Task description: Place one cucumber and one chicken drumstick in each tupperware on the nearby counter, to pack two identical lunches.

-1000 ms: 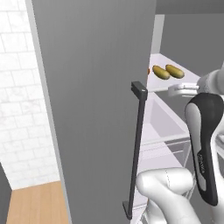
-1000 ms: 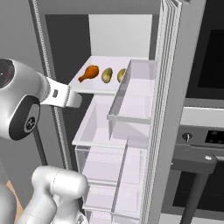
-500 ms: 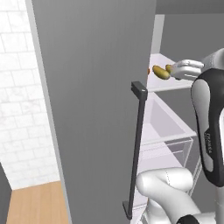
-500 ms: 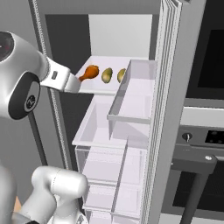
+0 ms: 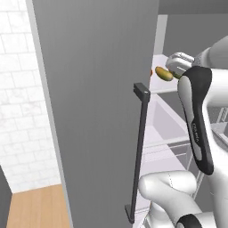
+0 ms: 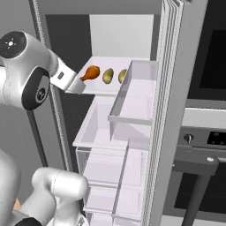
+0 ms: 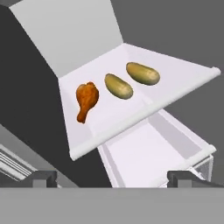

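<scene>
Orange-brown drumstick lies near the shelf's front edge beside two cucumbers, so the gripper (jaws spread, empty) faces them to reach in.

Small light lettering on arm link, too blurred to read; nothing else written.

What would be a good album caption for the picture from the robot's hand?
Open gripper facing a white fridge shelf holding an orange-brown chicken drumstick and two yellow-green cucumbers.
</scene>
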